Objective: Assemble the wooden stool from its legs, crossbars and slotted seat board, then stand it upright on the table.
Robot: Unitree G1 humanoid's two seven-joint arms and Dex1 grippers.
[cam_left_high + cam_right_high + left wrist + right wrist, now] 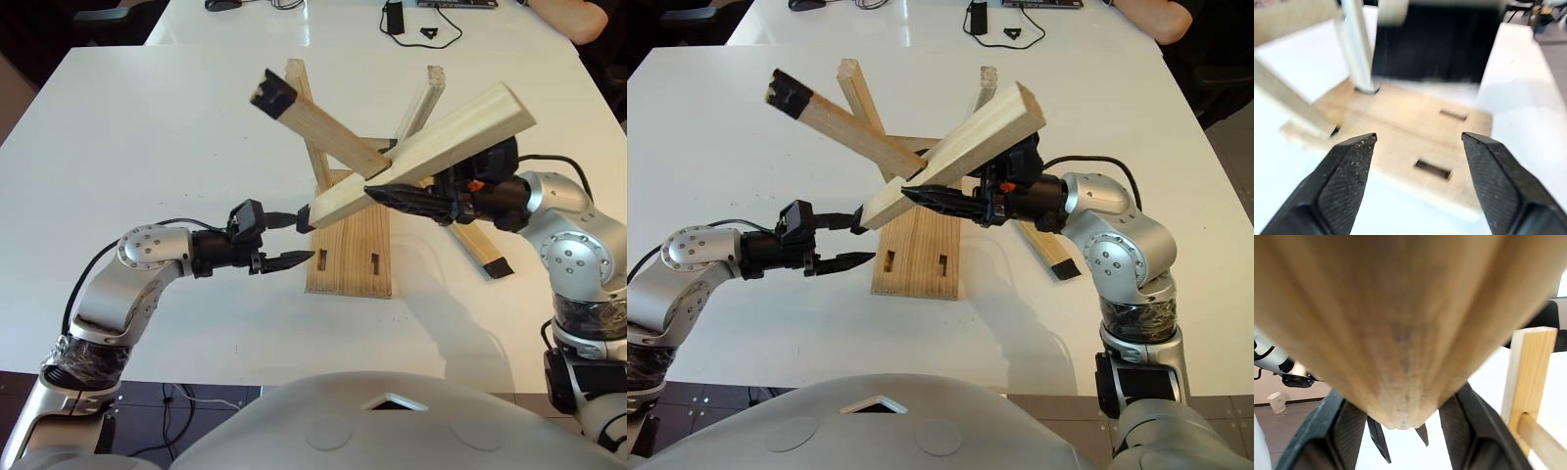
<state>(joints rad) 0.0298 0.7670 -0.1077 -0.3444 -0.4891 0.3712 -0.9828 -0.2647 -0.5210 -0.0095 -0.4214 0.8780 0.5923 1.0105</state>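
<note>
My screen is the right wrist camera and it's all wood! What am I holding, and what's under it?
Observer: Your right gripper is shut on a leg, held slanting in the air above the seat board.
Operator: Is the board lying flat?
Observer: Yes, flat on the table, with two empty slots at its near end.
Operator: Where's my other hand?
Observer: The left gripper is open, next to the leg's low end, at the board's near-left corner.
</note>
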